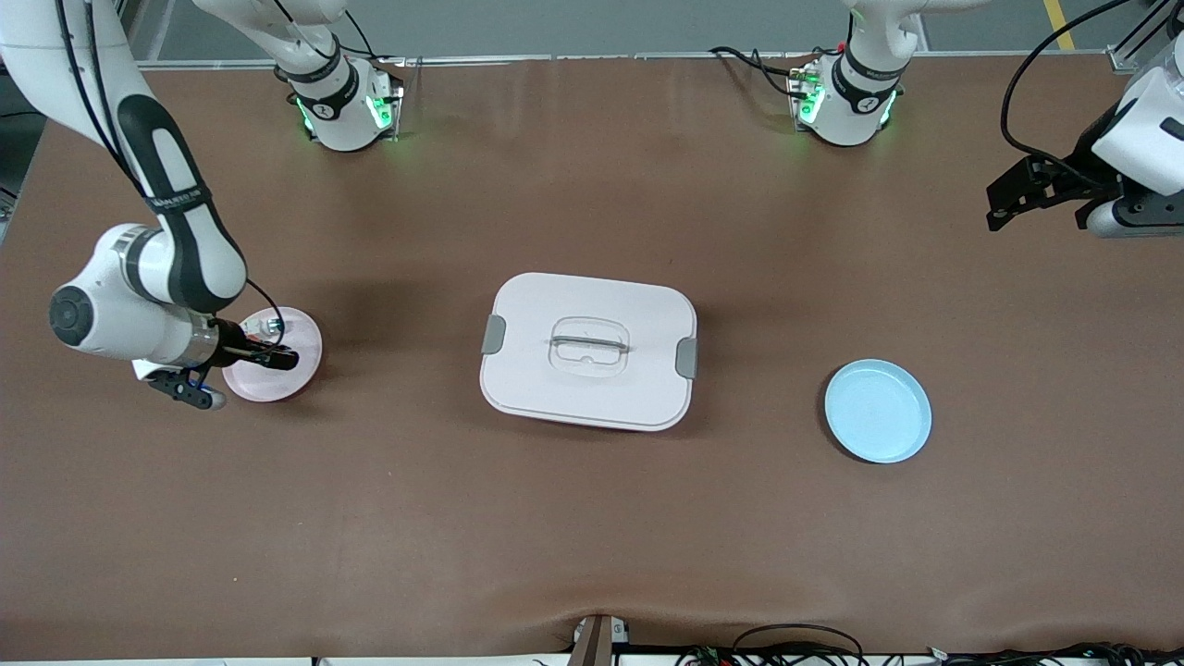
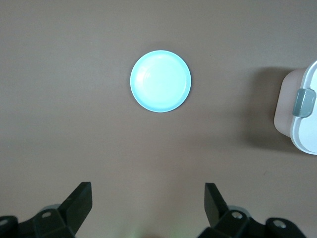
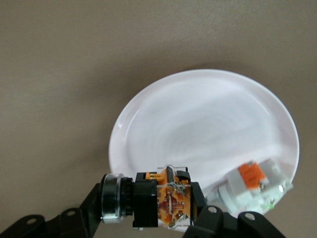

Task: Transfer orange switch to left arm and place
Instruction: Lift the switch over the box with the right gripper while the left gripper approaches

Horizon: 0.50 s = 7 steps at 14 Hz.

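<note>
My right gripper is shut on the orange switch, which lies sideways between its fingers, black body and orange bands showing. It is over the rim of the pink plate, also seen in the right wrist view. The white box stands at the table's middle, and its clipped end shows in the left wrist view. My left gripper is open and empty, held high over the left arm's end of the table; it also shows in the left wrist view.
A small white-and-silver part lies in the pink plate; the right wrist view shows it beside the switch. An empty light-blue plate sits between the box and the left arm's end of the table, also in the left wrist view.
</note>
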{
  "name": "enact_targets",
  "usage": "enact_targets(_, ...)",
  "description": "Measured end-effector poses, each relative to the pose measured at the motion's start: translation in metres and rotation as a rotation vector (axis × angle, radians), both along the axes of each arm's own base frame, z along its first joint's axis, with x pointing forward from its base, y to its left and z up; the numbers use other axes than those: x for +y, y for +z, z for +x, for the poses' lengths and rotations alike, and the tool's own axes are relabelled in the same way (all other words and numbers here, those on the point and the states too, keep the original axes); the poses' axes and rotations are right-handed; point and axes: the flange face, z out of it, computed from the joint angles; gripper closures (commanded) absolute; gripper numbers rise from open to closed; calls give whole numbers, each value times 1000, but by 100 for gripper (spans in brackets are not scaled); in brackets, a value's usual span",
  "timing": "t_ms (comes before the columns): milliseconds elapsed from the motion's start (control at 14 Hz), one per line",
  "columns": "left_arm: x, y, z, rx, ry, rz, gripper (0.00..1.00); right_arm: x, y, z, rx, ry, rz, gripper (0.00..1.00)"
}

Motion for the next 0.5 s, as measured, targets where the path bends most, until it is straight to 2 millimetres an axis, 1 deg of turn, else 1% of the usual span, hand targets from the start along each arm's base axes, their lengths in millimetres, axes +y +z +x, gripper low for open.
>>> enact_targets(143,0,0,0,0,0,0,0,8,25,-1,44,-55,39,100)
enact_targets(286,0,0,0,0,0,0,0,23,50,-2,87,-122,86,100)
enact_targets(429,0,0,0,0,0,0,0,46,75,-3,119,-190,132,100)
enact_targets(500,0,0,0,0,0,0,0,61,87,-4,130,-224,146,100)
